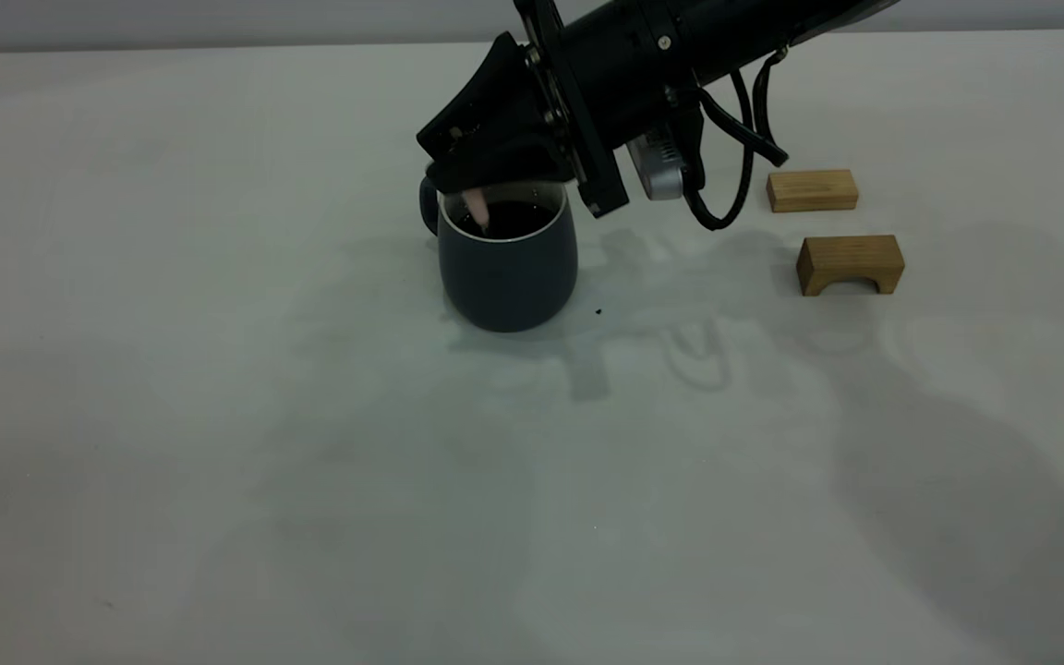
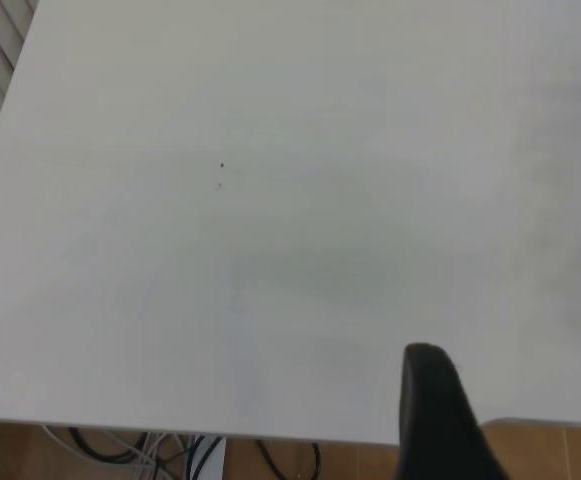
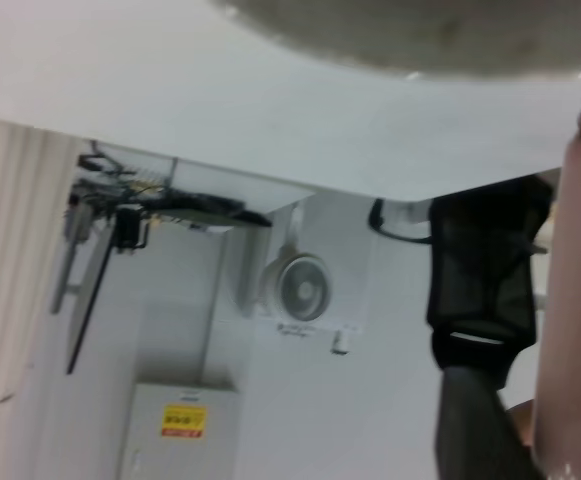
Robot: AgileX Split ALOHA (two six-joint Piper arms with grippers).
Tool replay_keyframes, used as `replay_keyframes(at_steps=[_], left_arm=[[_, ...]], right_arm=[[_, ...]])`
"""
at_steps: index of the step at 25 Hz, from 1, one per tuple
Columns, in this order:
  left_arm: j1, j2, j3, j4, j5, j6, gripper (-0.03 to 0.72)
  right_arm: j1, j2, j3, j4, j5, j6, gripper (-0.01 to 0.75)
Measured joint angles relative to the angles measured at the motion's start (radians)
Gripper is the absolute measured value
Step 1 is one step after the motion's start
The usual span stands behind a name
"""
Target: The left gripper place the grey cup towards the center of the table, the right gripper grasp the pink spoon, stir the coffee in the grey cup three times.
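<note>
One right pincer grips the pink spoon, dipped in the grey cup.

The right arm reaches in from the far right, its right gripper angled downward at centre, fingers partly open.

Lab-like room: bare white table, wall fan, electrical box (yellow label).

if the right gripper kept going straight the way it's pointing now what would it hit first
Probably the dark brown-black coffee inside the dark slate-grey mug. The black right gripper slants down over the mug's mouth, its pale pink spoon already dipping in. The mug's near rim might come first; depth is unclear.
</note>
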Motion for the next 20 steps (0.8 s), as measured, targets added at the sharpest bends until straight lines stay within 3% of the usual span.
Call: replay_keyframes(at_steps=[6,10,15,20], left_arm=[[0.0,0.0,0.0,0.0,0.0,0.0,0.469],[0.0,0.0,0.0,0.0,0.0,0.0,0.469],[0.0,0.0,0.0,0.0,0.0,0.0,0.469],[0.0,0.0,0.0,0.0,0.0,0.0,0.469]], right_arm=[[0.0,0.0,0.0,-0.035,0.035,-0.05,0.528],[-0.001,-0.024,0.0,-0.046,0.102,-0.232,0.63],[-0.008,-0.157,0.0,-0.154,0.113,-0.626,0.645],[-0.01,-0.37,0.0,-0.392,0.132,-0.881,0.567]])
